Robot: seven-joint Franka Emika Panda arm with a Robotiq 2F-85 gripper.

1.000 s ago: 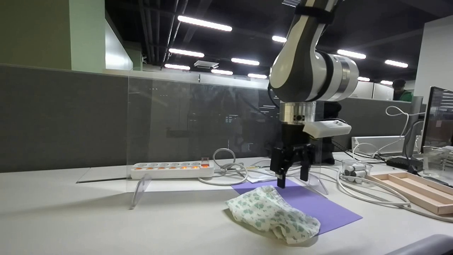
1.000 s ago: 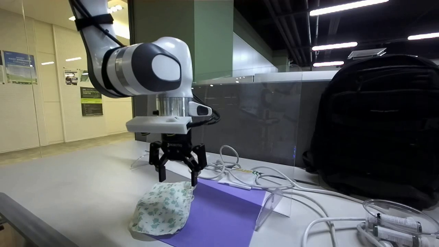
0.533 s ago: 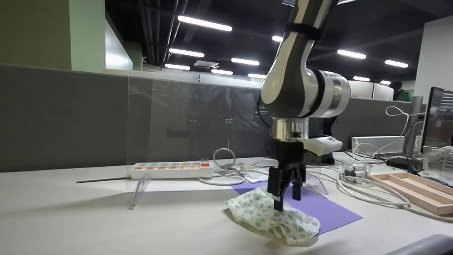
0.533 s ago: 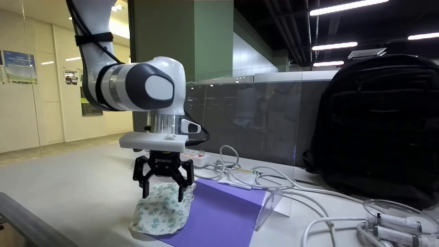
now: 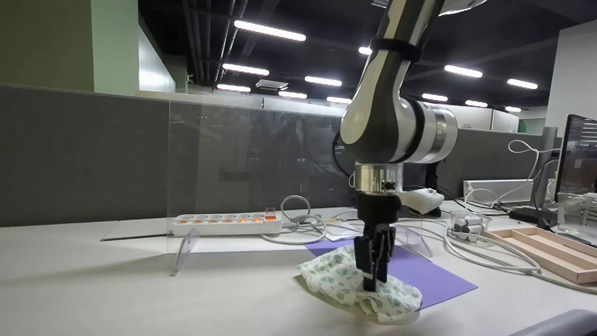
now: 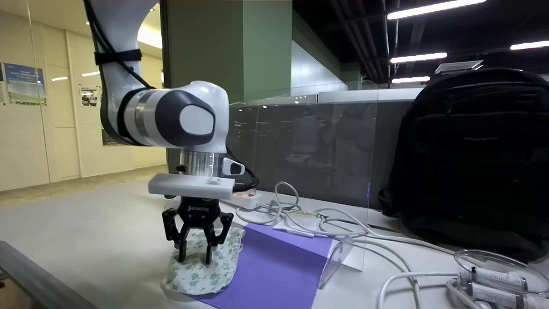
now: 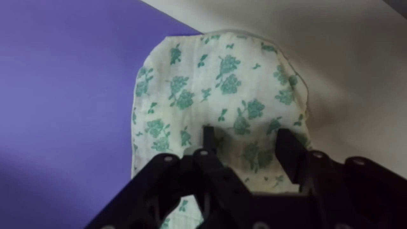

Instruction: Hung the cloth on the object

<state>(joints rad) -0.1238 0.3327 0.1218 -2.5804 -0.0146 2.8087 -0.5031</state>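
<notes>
A: My gripper sits lower than in the earlier frame, its fingers closer together.
B: Any grasp shown?
A: None: I see the fingers parted over the cloth, rumpled partly on the purple mat, partly on the table. I judge it light, limp; pinching up a fold seems best.

jaws parted over cloth, clear panel

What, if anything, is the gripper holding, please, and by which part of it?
Nothing is held: the gripper stands open over the cloth, its jaws apart and no fabric pinched between them. They touch the cloth.
</notes>
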